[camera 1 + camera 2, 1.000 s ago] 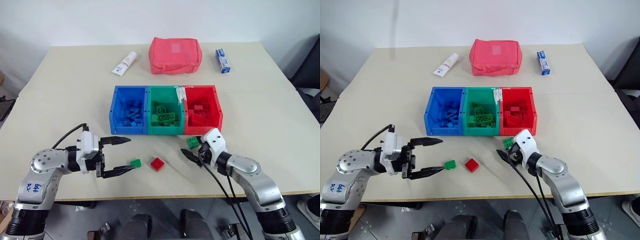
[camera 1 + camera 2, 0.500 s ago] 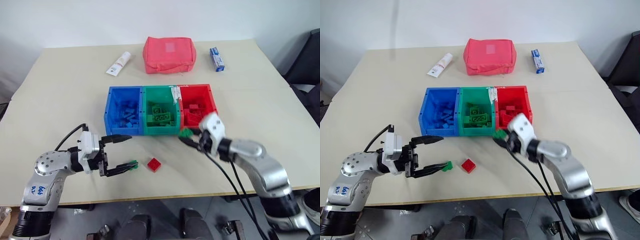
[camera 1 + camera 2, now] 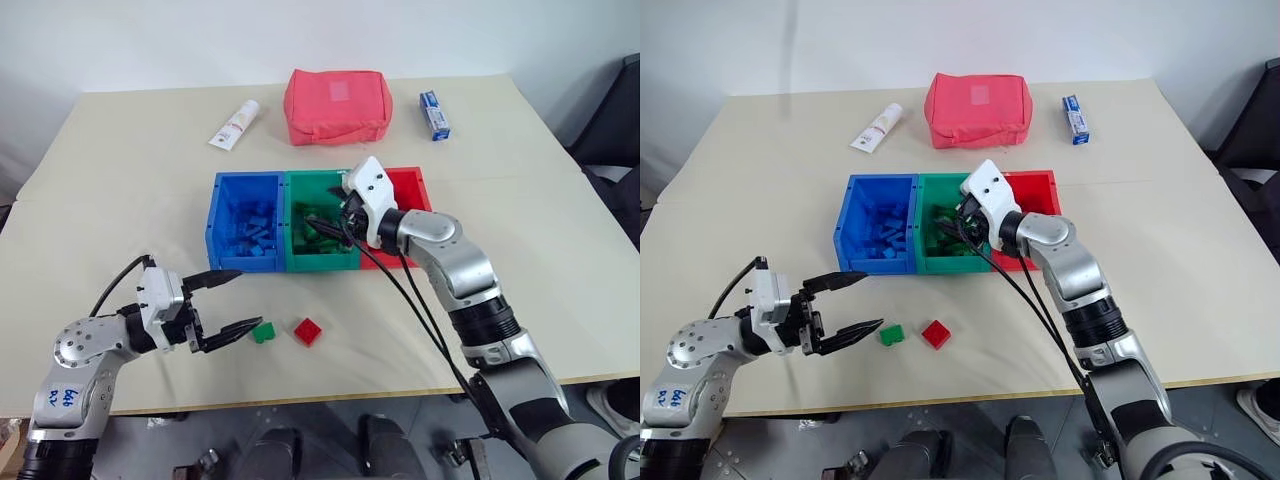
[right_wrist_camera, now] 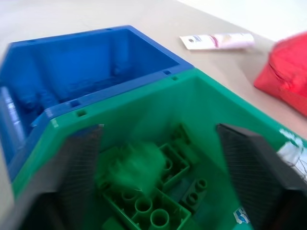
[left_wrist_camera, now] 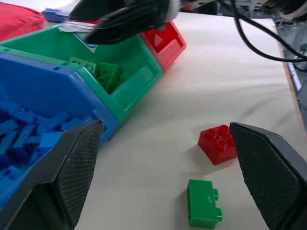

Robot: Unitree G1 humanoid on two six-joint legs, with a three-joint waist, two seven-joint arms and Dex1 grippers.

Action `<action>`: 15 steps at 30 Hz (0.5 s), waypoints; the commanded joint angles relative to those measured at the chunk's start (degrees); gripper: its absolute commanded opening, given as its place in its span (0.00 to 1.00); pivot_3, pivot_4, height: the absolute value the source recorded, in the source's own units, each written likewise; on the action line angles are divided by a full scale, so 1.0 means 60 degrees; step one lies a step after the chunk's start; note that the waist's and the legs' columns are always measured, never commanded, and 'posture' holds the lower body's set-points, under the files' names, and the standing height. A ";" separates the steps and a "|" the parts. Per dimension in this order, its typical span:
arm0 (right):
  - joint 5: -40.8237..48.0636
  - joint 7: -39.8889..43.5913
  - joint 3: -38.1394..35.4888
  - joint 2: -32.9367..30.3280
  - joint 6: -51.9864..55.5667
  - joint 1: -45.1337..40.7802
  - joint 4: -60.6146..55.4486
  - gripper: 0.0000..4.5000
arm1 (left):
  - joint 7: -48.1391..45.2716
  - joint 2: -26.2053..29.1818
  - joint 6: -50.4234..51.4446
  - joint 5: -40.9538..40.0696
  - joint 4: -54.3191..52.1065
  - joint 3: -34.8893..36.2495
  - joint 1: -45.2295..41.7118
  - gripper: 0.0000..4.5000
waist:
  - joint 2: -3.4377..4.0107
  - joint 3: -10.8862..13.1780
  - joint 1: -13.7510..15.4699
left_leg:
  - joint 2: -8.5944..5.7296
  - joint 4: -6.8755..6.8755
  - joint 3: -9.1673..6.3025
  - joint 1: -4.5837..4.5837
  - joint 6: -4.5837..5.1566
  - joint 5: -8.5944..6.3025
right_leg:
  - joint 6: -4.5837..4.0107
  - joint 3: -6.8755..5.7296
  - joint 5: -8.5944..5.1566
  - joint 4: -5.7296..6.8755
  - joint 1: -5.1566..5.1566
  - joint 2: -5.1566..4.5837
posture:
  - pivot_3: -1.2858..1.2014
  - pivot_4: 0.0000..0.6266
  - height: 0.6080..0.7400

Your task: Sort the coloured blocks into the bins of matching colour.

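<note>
From the head camera, three joined open-top plastic bins sit mid-table on the beige tabletop: a blue bin, a green bin and a red bin, each holding bricks of its own colour. The right gripper reaches over the green bin, its two black fingers spread apart with nothing between them. Nearer the robot, the left gripper hovers just above the table, its fingers wide apart and empty, the tips just beside a small green studded brick; a small red studded brick lies on the table just to the right of the green one. At the far side are a red fabric pouch, a white tube and a small blue box. The left wrist camera shows its own fingers parted, with the green brick and the red brick lying loose on the table between them, the bins beyond. The right wrist camera looks down into the green bin between separated fingers; a blurred green shape there is possibly a brick in mid-fall onto the green bricks below.
</note>
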 commanded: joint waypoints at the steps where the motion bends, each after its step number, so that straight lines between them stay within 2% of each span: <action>1: 0.0746 0.1425 -0.0719 -0.0703 -0.0976 0.0515 -0.0831 0.99 | 0.0038 0.0134 -0.0043 -0.0155 -0.0178 0.0310 0.0029 1.00 | 0.0000 0.0000 0.0007 | 0.0000 0.0001 0.0001 -0.0001 0.0000 0.0000 | 0.0000 0.0000 0.0000 -0.0003 0.0000 0.0000 | 0.52 0.24 1.00; 4: 0.1741 0.2817 -0.1510 -0.1563 -0.1428 0.1496 -0.1643 0.99 | -0.0032 0.0283 -0.0026 -0.0178 0.0099 0.0526 -0.0032 1.00 | -0.0001 0.0000 0.0049 | 0.0002 0.0003 0.0002 -0.0002 0.0001 -0.0001 | 0.0000 0.0000 0.0000 -0.0013 0.0000 0.0000 | 0.52 0.24 1.00; 8: 0.3662 0.4673 -0.2960 -0.2926 -0.1129 0.3972 -0.3108 0.99 | -0.0566 0.0830 -0.0509 0.0308 0.1026 0.0631 -0.0123 1.00 | -0.0001 0.0000 0.0181 | 0.0006 -0.0001 0.0003 -0.0005 0.0004 -0.0003 | 0.0000 -0.0001 0.0000 -0.0025 0.0004 0.0000 | 0.52 0.24 1.00; 10: 0.3964 0.4853 -0.3367 -0.3383 -0.0890 0.4852 -0.3428 0.99 | -0.0823 0.1036 -0.0672 0.0360 0.1479 0.0644 -0.0255 1.00 | 0.0000 0.0001 0.0166 | 0.0010 0.0001 0.0025 -0.0003 0.0005 -0.0004 | 0.0000 0.0011 0.0000 -0.0026 0.0002 0.0000 | 0.52 0.24 1.00; 15: 0.3548 0.5319 -0.4001 -0.4021 -0.1945 0.6527 -0.3541 0.99 | -0.1621 0.1471 -0.0951 0.0438 0.2063 0.0390 -0.0597 1.00 | -0.0001 0.0001 0.0225 | 0.0024 0.0012 0.0058 0.0034 0.0001 -0.0001 | 0.0007 0.0023 0.0003 -0.0015 0.0025 0.0001 | 0.52 0.24 1.00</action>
